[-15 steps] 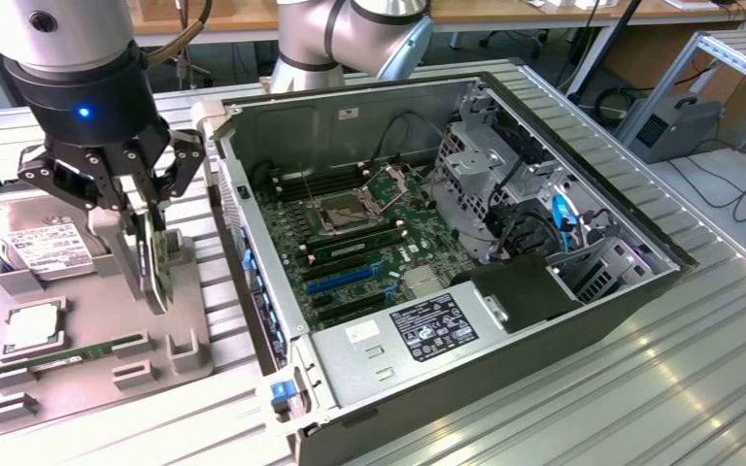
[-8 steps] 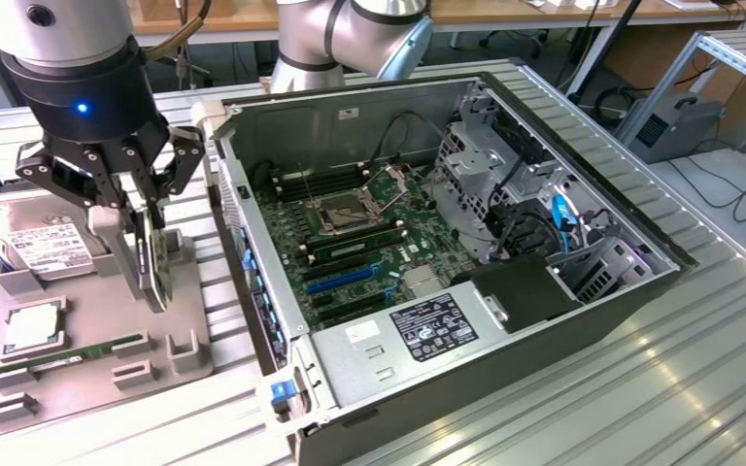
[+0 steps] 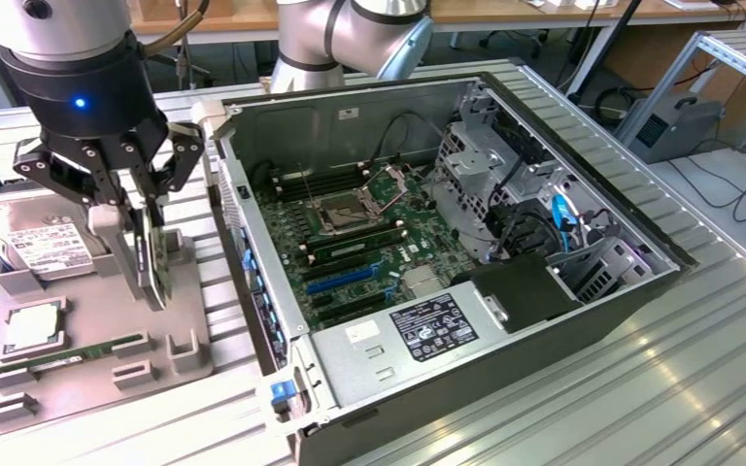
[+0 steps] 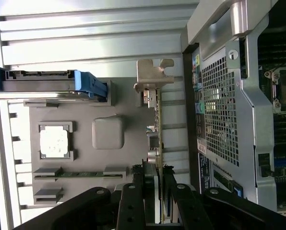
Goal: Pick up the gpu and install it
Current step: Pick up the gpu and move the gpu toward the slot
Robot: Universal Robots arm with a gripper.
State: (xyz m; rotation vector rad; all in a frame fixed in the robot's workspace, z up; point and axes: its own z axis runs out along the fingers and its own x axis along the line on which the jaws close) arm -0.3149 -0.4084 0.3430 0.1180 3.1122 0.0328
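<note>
The gpu [image 3: 154, 260] is a thin dark card held on edge, long side hanging down over the grey parts tray [image 3: 186, 320]. My gripper [image 3: 137, 221] is shut on its upper edge from above. In the wrist view the gripper [image 4: 158, 178] pinches the card between its black fingers [image 4: 133, 191], and the gpu [image 4: 158, 129] runs away from them, edge-on, to its silver bracket [image 4: 152, 76]. I cannot tell whether the card's lower edge is clear of the tray. The open computer case [image 3: 581, 291] lies to the exterior view's right, its motherboard [image 3: 360, 243] exposed.
On the tray lie a hard drive [image 3: 43, 248], a CPU [image 3: 32, 325] and a green RAM stick [image 3: 69, 357]. The case's perforated rear wall [image 4: 220, 115] stands close beside the card. Ridged aluminium table [image 3: 632, 388] surrounds the case. A drive cage and cables [image 3: 542, 214] fill the case's far side.
</note>
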